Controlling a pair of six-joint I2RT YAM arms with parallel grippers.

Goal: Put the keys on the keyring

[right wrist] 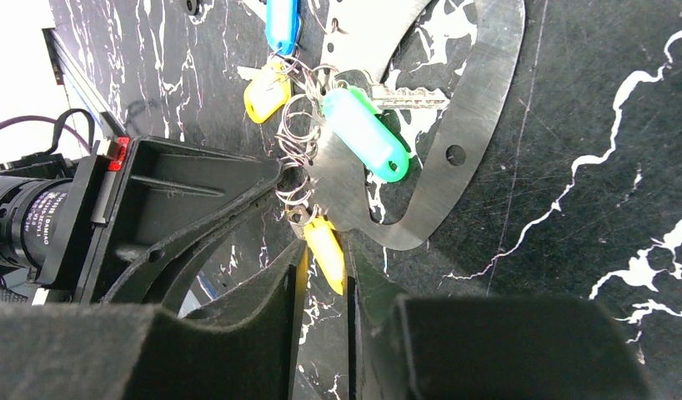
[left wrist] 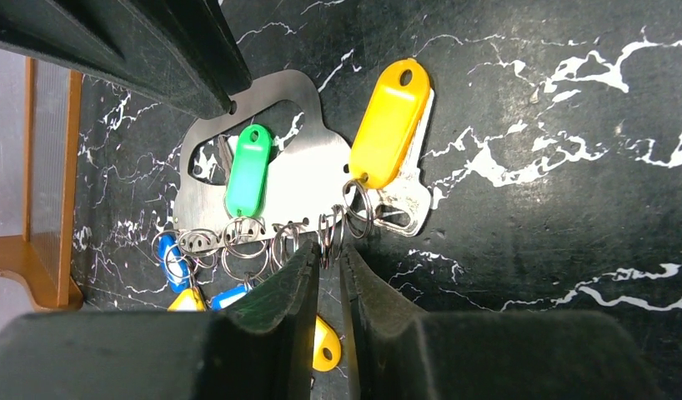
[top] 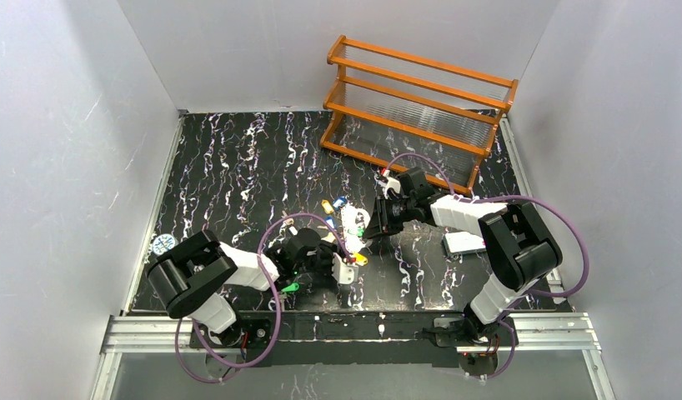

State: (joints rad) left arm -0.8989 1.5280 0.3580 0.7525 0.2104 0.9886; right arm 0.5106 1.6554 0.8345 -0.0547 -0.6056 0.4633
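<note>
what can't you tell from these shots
- Left wrist: whether the left end effector pinches a ring; its fingers cover the contact.
- Right wrist: whether the right end effector clamps the keyring; its fingers hide the edge.
- Right wrist: blue tag, cut by the top edge.
- Top: keys, too small to count.

The keyring (left wrist: pixel 317 171) is showing brushed matt metal; keys (left wrist: pixel 389 121) are wearing glossy plastic tags; tabletop (left wrist: pixel 563 275) is looking smooth.

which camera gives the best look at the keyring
Left wrist: the keyring lies close and nearly whole, one corner covered. Right wrist shows one curved side, cropped at the top. Top external shows only a small pale patch.
</note>
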